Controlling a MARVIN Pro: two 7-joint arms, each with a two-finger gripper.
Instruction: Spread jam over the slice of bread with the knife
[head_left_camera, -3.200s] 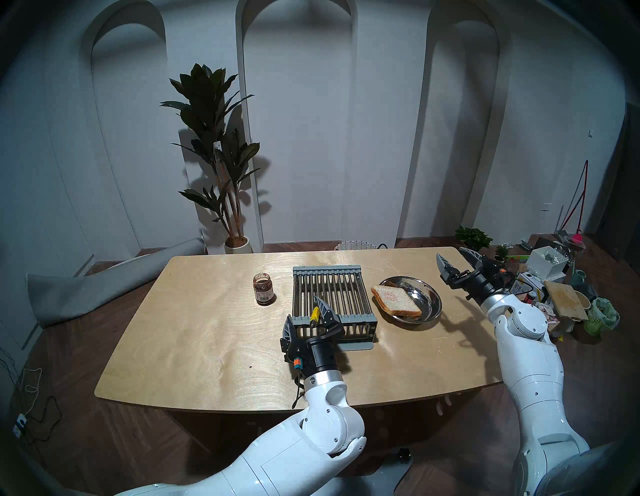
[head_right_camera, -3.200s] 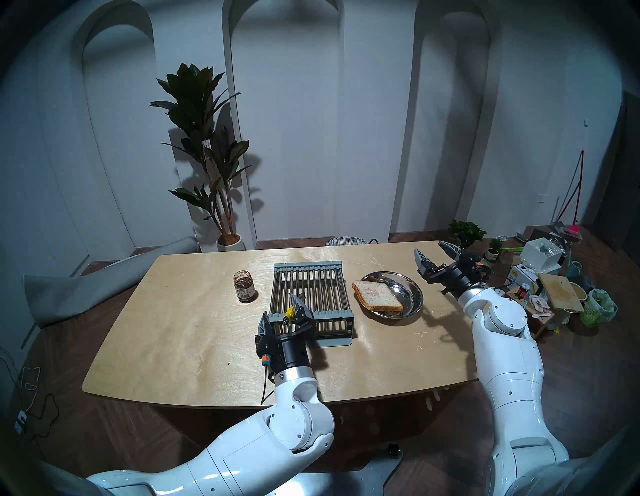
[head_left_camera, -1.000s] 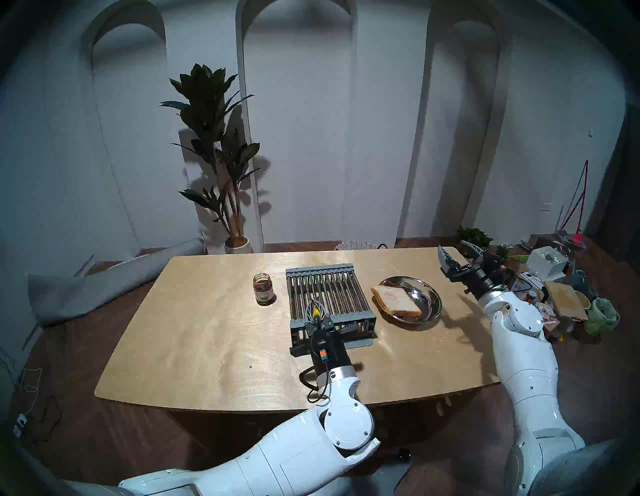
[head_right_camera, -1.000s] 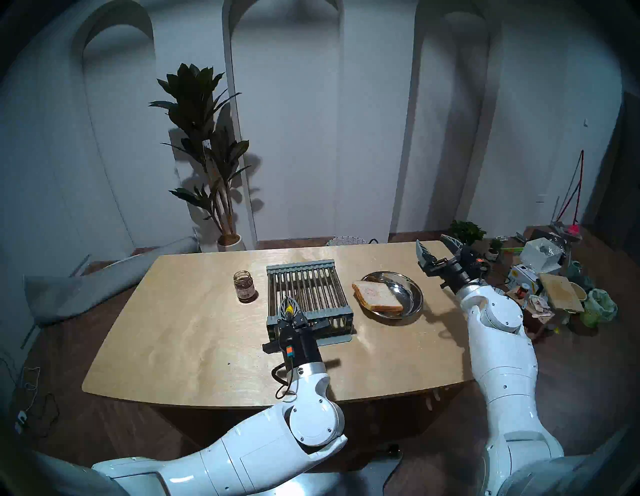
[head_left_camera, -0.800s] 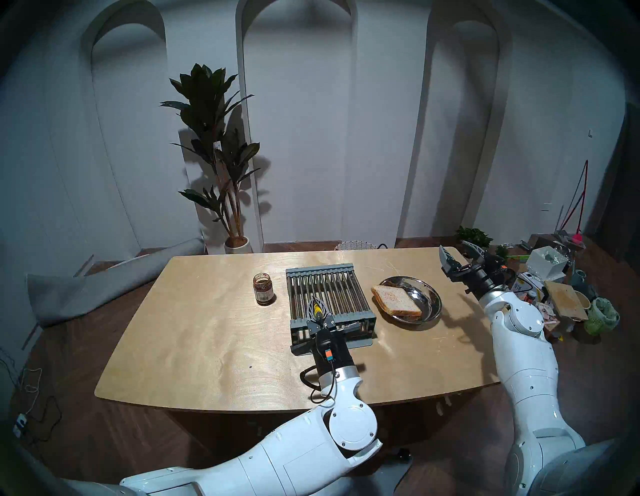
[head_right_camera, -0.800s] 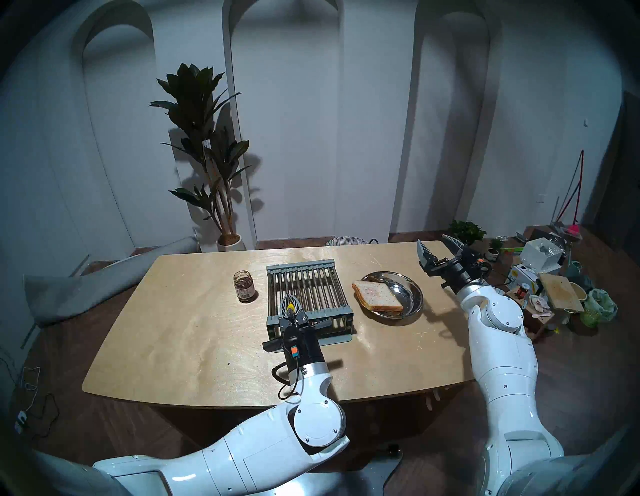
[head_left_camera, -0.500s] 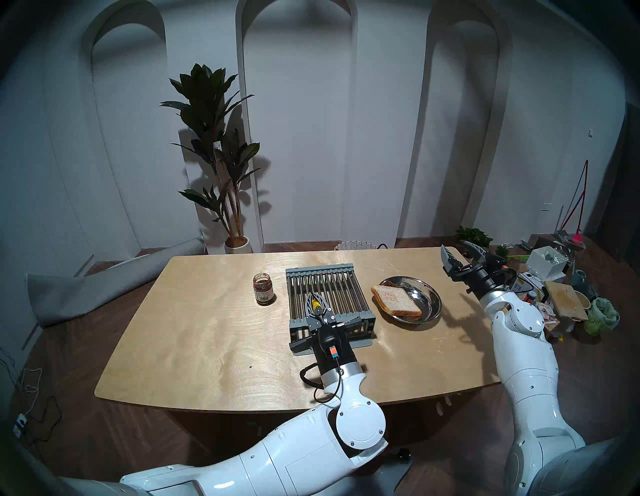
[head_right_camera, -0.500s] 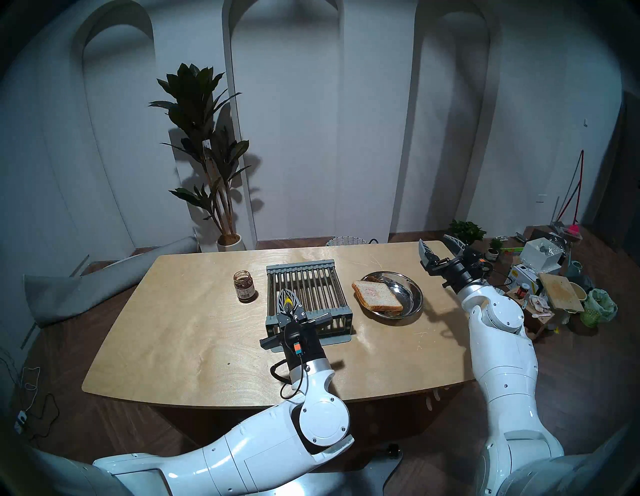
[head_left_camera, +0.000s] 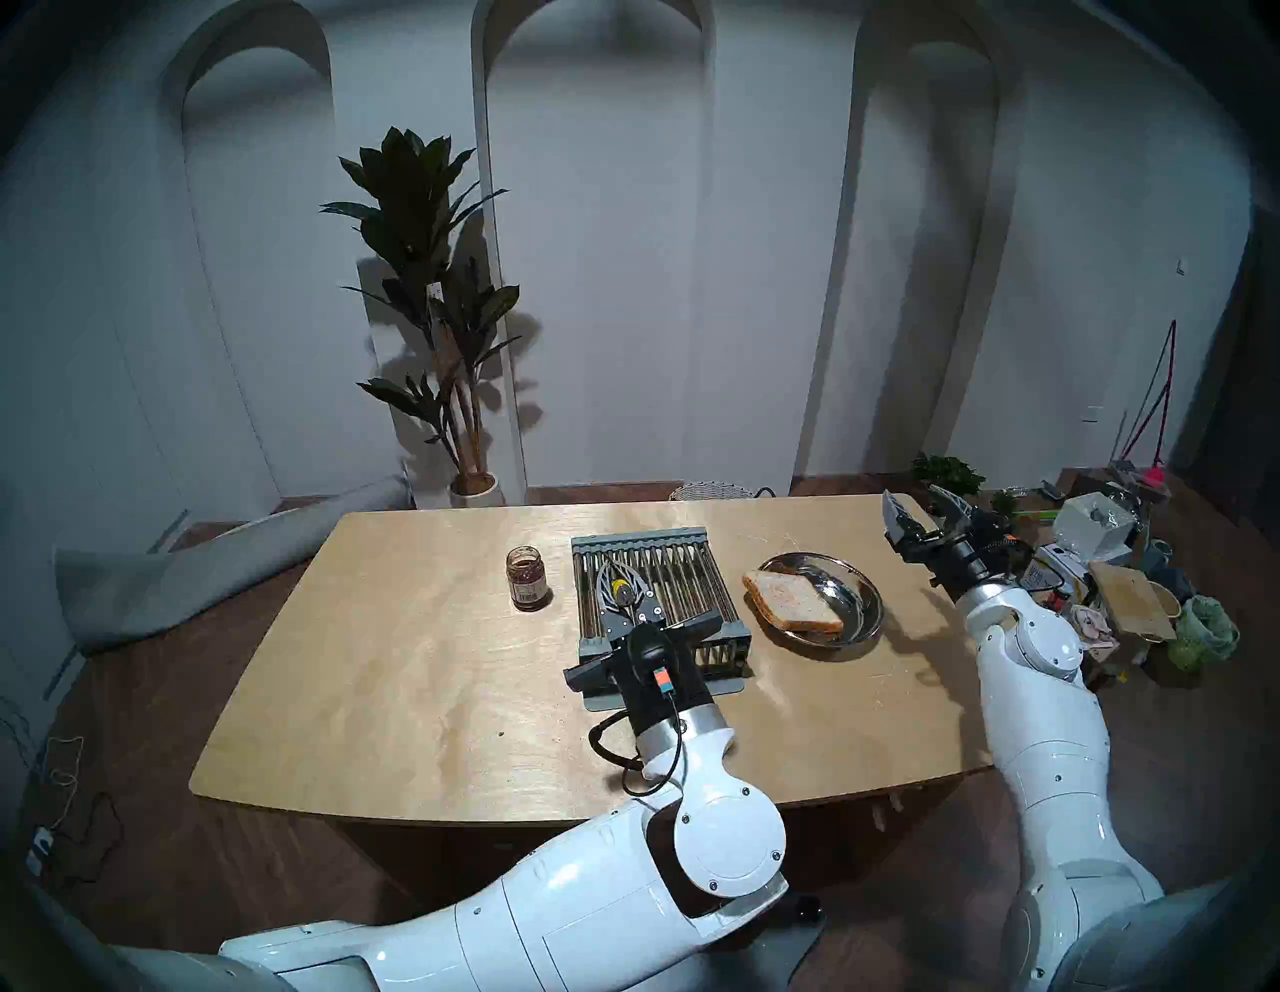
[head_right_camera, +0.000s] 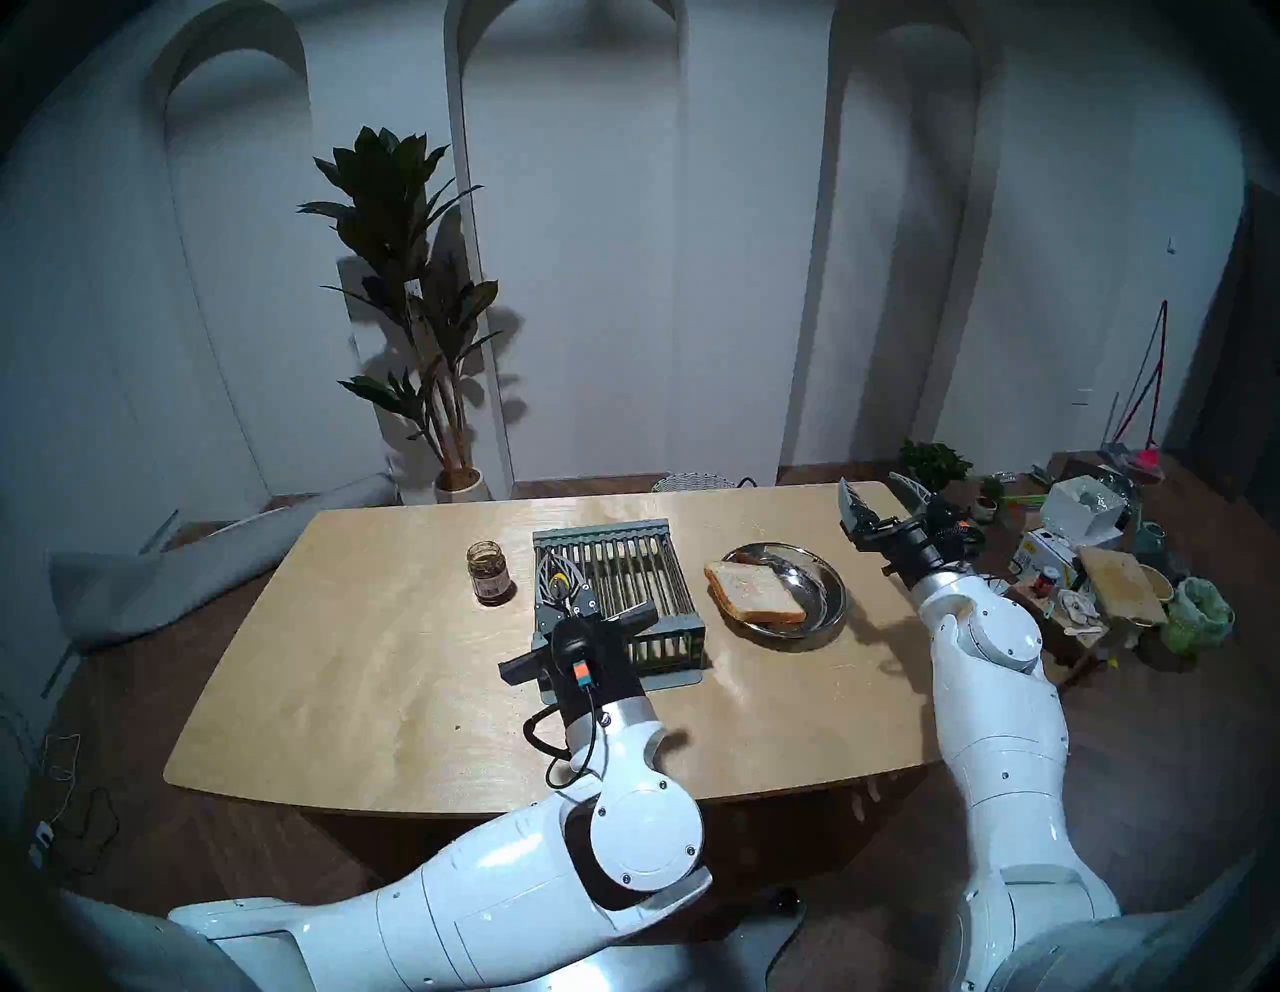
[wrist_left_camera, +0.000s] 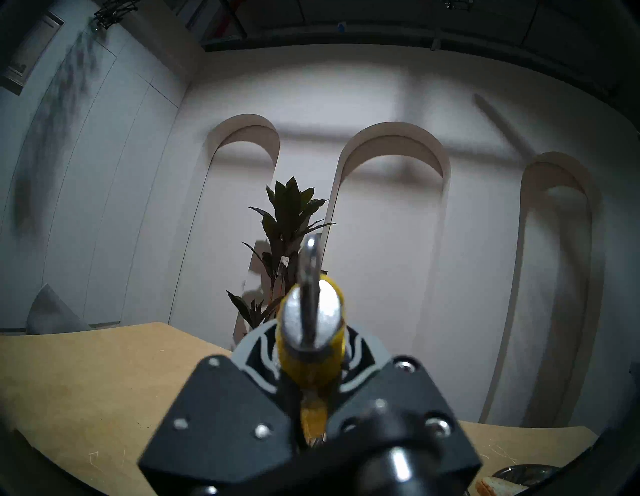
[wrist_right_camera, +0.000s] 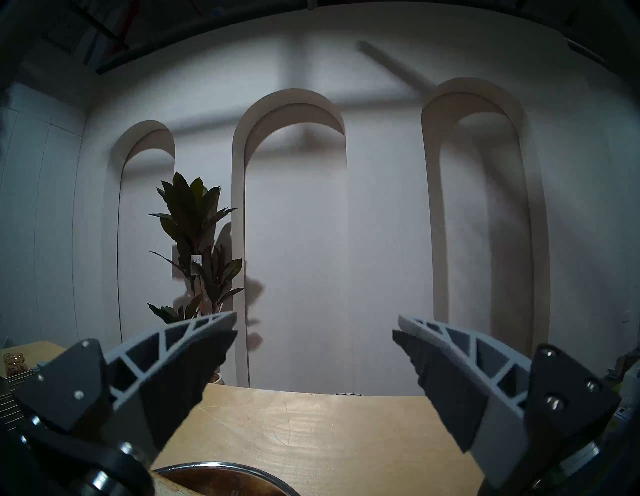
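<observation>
My left gripper is shut on the yellow handle of the knife, held over the left part of the grey rack. In the left wrist view the knife stands between the closed fingers, with a grey metal end facing the camera. The jam jar stands open on the table, left of the rack. The slice of bread lies on a steel plate to the right. My right gripper hovers open and empty beyond the plate, near the table's far right corner.
The wooden table has bare surface in front and to the left. The right wrist view shows the plate's rim just below the right gripper. Boxes, a board and bags crowd the floor on the right.
The left gripper, open around the knife handle three seconds ago, is now shut on it and has carried it up and away over the rack. The rack has turned slightly. The right arm barely moved.
</observation>
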